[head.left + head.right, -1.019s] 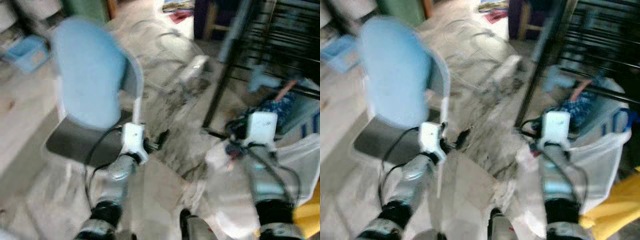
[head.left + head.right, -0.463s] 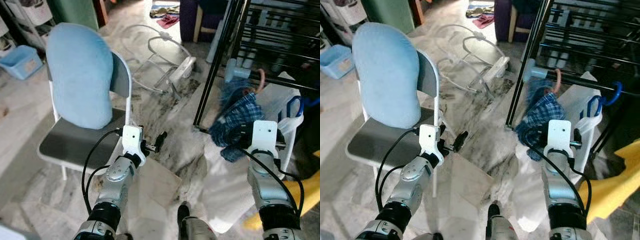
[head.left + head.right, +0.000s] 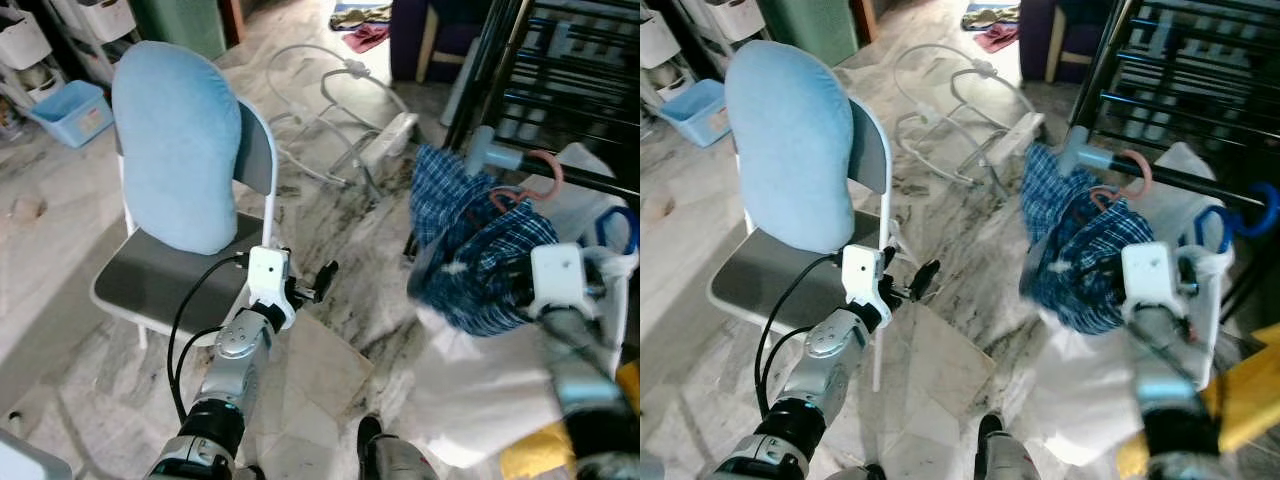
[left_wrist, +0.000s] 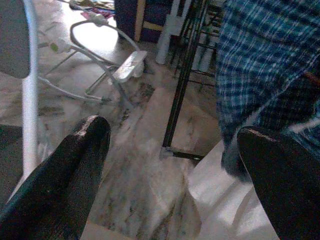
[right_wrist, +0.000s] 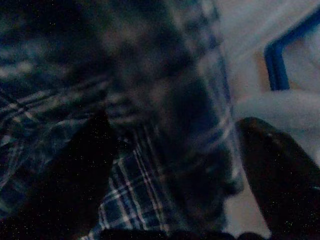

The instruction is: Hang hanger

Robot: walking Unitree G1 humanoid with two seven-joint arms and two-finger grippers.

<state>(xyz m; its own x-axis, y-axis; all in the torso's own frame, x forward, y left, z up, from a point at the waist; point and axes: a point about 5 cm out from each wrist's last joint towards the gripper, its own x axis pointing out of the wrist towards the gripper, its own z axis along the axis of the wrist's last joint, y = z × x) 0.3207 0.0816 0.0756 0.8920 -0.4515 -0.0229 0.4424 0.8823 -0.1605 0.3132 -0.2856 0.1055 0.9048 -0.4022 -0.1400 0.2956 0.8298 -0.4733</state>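
Your right gripper [image 5: 170, 165] is pushing into a blue plaid shirt [image 3: 480, 265]; in the right wrist view its 2 fingers [image 5: 280, 170] are sitting wide apart with the dark, blurred cloth lying between them, and you cannot tell whether they are pinching any of it. The shirt is bunched on a pink hanger [image 3: 530, 180], whose hook is sticking up just beside a rail of the black drying rack [image 3: 560, 70]; whether the hook is resting on the rail cannot be told. The cloth is hanging over a white laundry basket [image 3: 1215, 290] with a blue handle, just in front of the rack.

Your left gripper [image 4: 172, 150] is hovering above the marble floor [image 3: 330, 230], its 2 fingers spread with nothing between them. Just beside that arm is standing a white folding chair [image 3: 165, 265] with a light blue cushion [image 3: 180, 150] leaning upright against its backrest. Beyond it, a white wire frame [image 3: 340, 110] is lying on the floor, and a blue bin [image 3: 75, 110] is sitting at the far left.
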